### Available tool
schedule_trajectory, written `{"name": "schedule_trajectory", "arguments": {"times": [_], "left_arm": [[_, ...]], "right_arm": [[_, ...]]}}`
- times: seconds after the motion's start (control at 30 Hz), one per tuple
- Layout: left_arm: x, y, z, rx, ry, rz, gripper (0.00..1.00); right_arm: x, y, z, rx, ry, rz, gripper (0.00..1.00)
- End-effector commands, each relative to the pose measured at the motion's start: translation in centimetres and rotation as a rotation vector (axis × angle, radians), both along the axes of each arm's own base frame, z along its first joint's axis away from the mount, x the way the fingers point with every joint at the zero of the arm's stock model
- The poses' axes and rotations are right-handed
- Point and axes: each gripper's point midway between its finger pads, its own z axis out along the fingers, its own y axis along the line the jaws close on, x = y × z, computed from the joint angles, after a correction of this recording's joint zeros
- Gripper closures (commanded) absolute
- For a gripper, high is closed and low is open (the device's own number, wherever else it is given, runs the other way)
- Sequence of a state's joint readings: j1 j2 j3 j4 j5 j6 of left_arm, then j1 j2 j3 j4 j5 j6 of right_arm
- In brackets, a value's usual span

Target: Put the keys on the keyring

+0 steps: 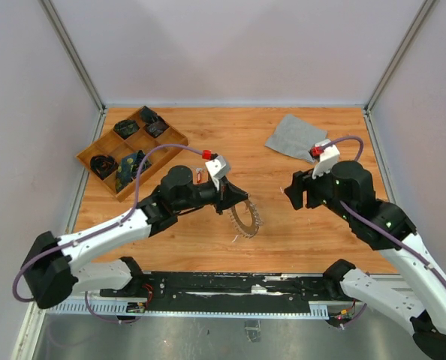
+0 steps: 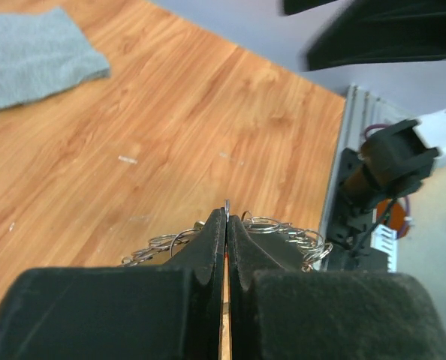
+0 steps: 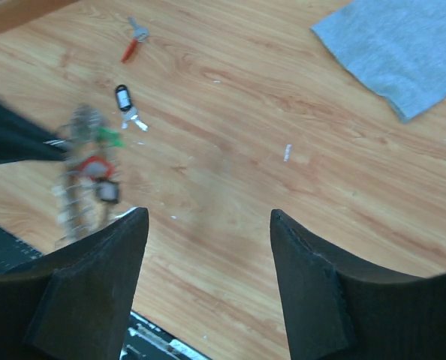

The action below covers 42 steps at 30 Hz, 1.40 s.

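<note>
Your left gripper [image 2: 227, 225] is pressed together on the large thin silver metal keyring [image 1: 245, 218], pinching its wire rim between the black fingertips [image 2: 208, 247]. The ring is held up on edge over the near middle of the wooden table [image 1: 208, 135], and its fringe of small silver loops [image 2: 283, 229] fans out to either side of the grip. Whether its lower rim touches the wood you cannot tell. Your right gripper [image 3: 208, 247] is spread wide with nothing between its fingers. It hovers to the right of the ring, well apart from it, with bare board between the two grippers and beneath the open fingers. In the blurred right wrist view, tagged keys [image 3: 103, 161] hang on the ring, with green, red and dark tags. Two more lie loose on the wood beyond it: a small silver key with a black white-labelled tag [image 3: 125, 105] near the ring, and a small silver key with a red tag [image 3: 133, 41] further off. The grey cloth square [image 1: 294, 136] lies at the far right, close to the far edge. The brown wooden compartment tray [image 1: 129, 150], holding dark items, fills the far left corner.
</note>
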<state>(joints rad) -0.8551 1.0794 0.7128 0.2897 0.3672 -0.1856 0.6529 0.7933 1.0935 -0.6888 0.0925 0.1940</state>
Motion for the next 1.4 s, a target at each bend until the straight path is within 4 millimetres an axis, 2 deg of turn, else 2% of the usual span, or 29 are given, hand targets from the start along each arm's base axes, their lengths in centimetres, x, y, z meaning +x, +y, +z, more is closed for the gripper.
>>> {"name": "schedule_trajectory", "arguments": {"times": [0.0, 0.13, 0.23, 0.33, 0.43, 0.53, 0.63, 0.77, 0.87, 0.97, 1.07, 1.1, 1.13, 1.17, 1.27, 1.37], "left_arm": [[3.3, -2.4, 1.1, -0.029, -0.037, 0.012, 0.99], [6.6, -5.6, 0.3, 0.0, -0.045, -0.005, 0.99], [8.6, -7.8, 0.9, -0.019, -0.061, -0.036, 0.99], [9.9, -9.0, 0.5, -0.05, -0.058, -0.052, 1.0], [10.1, -8.9, -1.8, -0.088, -0.036, -0.053, 1.0], [9.4, -8.2, -6.0, -0.09, 0.009, -0.053, 1.0], [8.7, -7.5, -9.3, -0.096, 0.056, -0.052, 1.0], [7.2, -6.2, -11.0, -0.133, 0.107, -0.048, 0.99], [6.0, -4.4, -11.5, -0.151, 0.136, -0.008, 0.88], [5.0, -2.1, -12.1, -0.146, 0.149, 0.06, 0.68], [4.2, -0.1, -12.9, -0.109, 0.157, 0.117, 0.55], [4.1, 0.5, -13.1, -0.093, 0.16, 0.137, 0.37], [4.0, 1.0, -13.2, -0.078, 0.159, 0.153, 0.29], [3.9, 1.5, -13.1, -0.071, 0.156, 0.173, 0.25], [4.2, 3.5, -12.6, -0.04, 0.162, 0.267, 0.17], [5.3, 5.9, -10.9, -0.005, 0.159, 0.409, 0.11]], "right_arm": [[-1.9, 0.2, 0.4, 0.133, 0.02, 0.011, 0.33], [-2.7, -0.4, 0.0, 0.156, 0.024, -0.002, 0.33], [-3.1, -0.5, -0.5, 0.172, 0.037, -0.009, 0.33], [-3.4, -0.4, -0.9, 0.175, 0.055, -0.003, 0.33], [-3.6, -0.3, -1.2, 0.173, 0.07, 0.006, 0.33], [-3.8, 0.1, -1.7, 0.178, 0.092, 0.024, 0.34], [-4.0, 0.9, -1.8, 0.197, 0.109, 0.053, 0.34], [-4.1, 1.3, -2.2, 0.207, 0.129, 0.064, 0.33], [-4.1, 1.2, -2.6, 0.2, 0.132, 0.062, 0.31], [-3.3, 0.5, -3.0, 0.187, 0.118, -0.001, 0.28], [-2.6, 0.1, -3.0, 0.175, 0.104, -0.036, 0.18], [-2.3, 0.0, -3.1, 0.169, 0.1, -0.05, 0.14], [-2.1, -0.2, -3.2, 0.165, 0.1, -0.068, 0.06], [-1.9, -0.3, -3.3, 0.164, 0.103, -0.083, 0.01], [-1.6, -0.2, -2.9, 0.142, 0.07, -0.057, 0.02], [-1.1, 0.0, -1.8, 0.162, -0.008, -0.033, 0.02]]}}
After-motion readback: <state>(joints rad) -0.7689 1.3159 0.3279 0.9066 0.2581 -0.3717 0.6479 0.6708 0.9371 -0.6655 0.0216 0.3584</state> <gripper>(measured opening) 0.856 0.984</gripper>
